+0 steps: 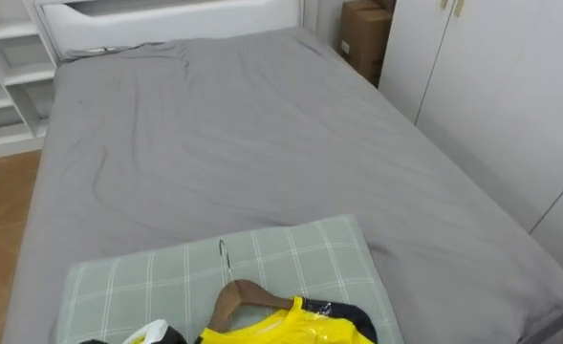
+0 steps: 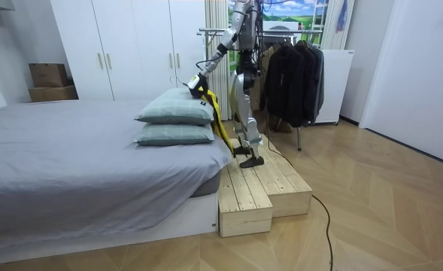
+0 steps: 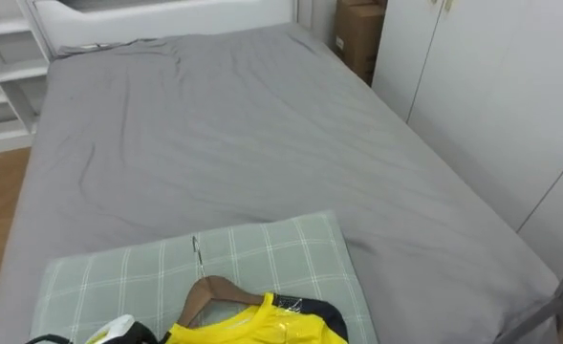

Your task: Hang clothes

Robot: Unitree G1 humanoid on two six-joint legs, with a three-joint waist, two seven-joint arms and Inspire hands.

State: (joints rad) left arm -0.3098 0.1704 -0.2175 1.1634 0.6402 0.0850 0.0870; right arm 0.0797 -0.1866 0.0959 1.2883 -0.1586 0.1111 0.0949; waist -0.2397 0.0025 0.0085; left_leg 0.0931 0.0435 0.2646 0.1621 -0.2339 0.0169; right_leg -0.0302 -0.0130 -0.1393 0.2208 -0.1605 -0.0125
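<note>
A wooden hanger [image 1: 238,294] with a metal hook lies on the top pillow [image 1: 291,253] at the near end of a grey bed [image 1: 243,134]. A yellow garment [image 1: 281,330] with a dark shoulder is threaded on it. What looks like the robot's left hand [image 1: 152,334] sits at the garment's edge. We cannot tell whether its fingers are closed on the cloth.

In the room view the robot stands on a wooden platform [image 2: 259,188] beside the bed, one arm stretched to the pillows, with the garment trailing down the bed's side.

To do this step well, we would grip the hanger near its hook rather than the cloth. We would keep both shoulders seated on the wood, lift clear of the pillow, then turn to the clothes rack [image 2: 221,31] behind.

We count one hanger, one yellow garment, one bed, one rack and one platform. There are two pillows, the top one stacked on a lower pillow [image 2: 176,134].
</note>
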